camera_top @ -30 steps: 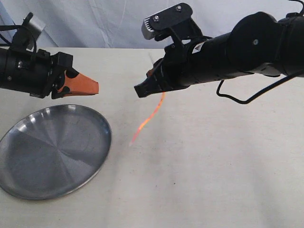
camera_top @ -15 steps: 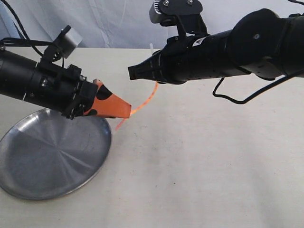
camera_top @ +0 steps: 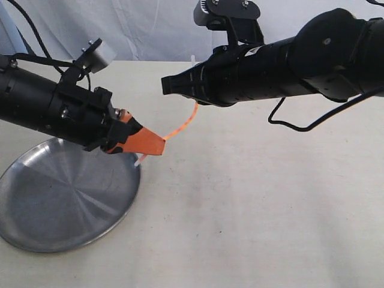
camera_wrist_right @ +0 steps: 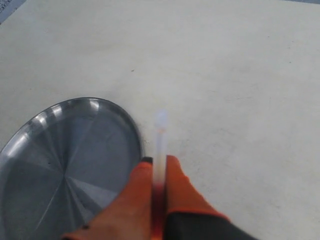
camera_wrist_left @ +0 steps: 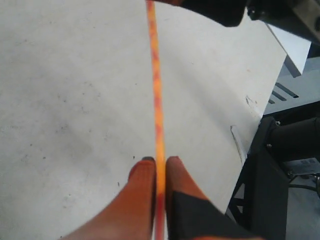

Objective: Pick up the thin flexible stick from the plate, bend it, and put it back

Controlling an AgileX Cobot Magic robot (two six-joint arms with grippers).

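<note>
Left pincer (camera_wrist_left: 157,161) is nipped narrow on the stick (camera_top: 185,123), its two orange fingers pressed together with the strand running out between them. The right pincer (camera_wrist_right: 156,161) is just as tight on the other end, with a whitish tip poking a little way past its fingertips. So the stick is off the plate (camera_top: 66,198) and up in the air, strung between the two pincers with only a mild curve. The right pincer sits higher and the left one lower. The plate lies on the table (camera_top: 270,210), under and behind the left pincer, and a pale stick end hangs from that pincer near the rim. To my eye the pick-up is done and the bending is just about to begin, since each end is held but the strand is hardly bowed. What's wanted next, I'd say, is for the pincers to come toward each other, or to turn their wrists, so the middle arches properly. Both grips need to stay firm, because a strand this thin could easily slide out. After that it goes down onto the plate below the left pincer.
</note>
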